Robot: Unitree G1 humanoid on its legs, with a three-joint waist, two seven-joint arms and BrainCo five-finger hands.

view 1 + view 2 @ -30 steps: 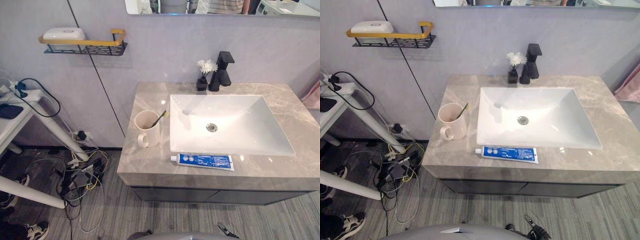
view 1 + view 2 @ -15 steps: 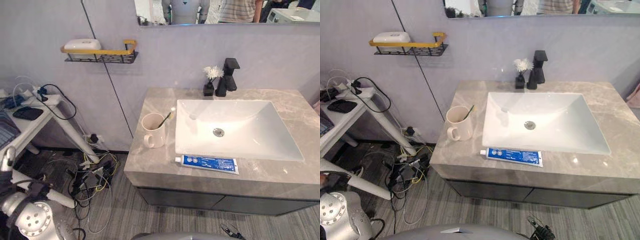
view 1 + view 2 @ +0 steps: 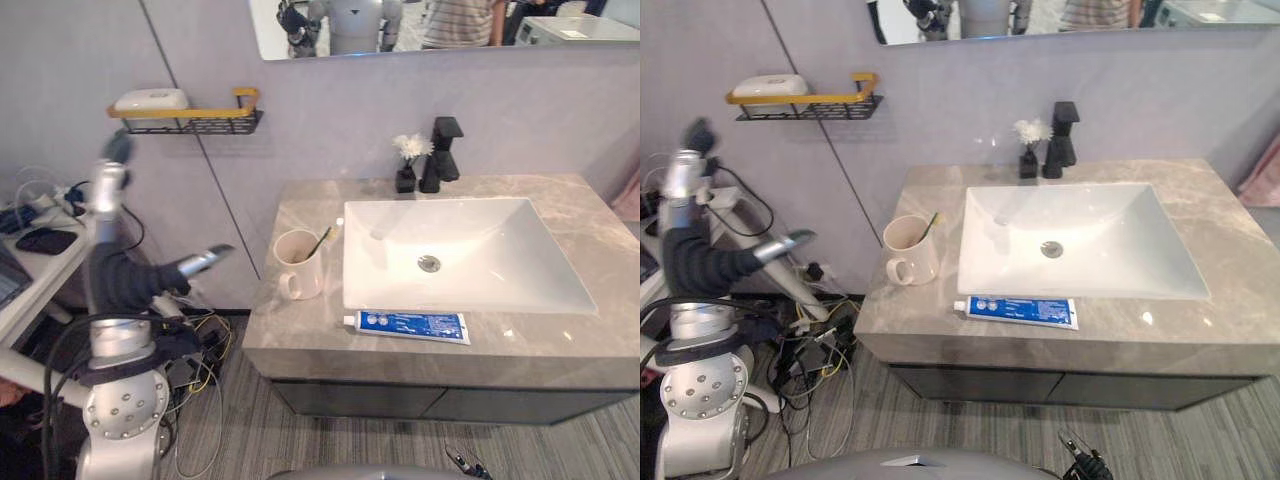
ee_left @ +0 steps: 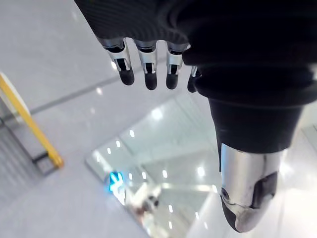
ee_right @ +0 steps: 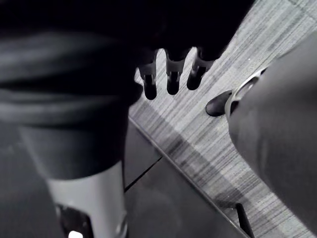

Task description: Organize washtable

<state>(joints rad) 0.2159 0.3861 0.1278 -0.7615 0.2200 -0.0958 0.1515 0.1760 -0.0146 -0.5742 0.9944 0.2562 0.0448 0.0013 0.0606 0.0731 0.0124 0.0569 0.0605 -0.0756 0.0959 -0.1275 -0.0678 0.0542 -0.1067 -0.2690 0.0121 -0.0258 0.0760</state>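
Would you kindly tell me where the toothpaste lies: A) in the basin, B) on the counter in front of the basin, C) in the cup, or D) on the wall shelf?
B: the toothpaste lies flat on the counter, along the front edge of the basin.

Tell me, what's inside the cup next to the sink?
A toothbrush leans inside the cup, its top poking over the rim. The cup's wall hides its lower end and the bottom.

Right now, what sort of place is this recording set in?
Probably a bathroom washstand area: a white rectangular basin set in a grey marble counter, a black faucet, and a wall mirror above.
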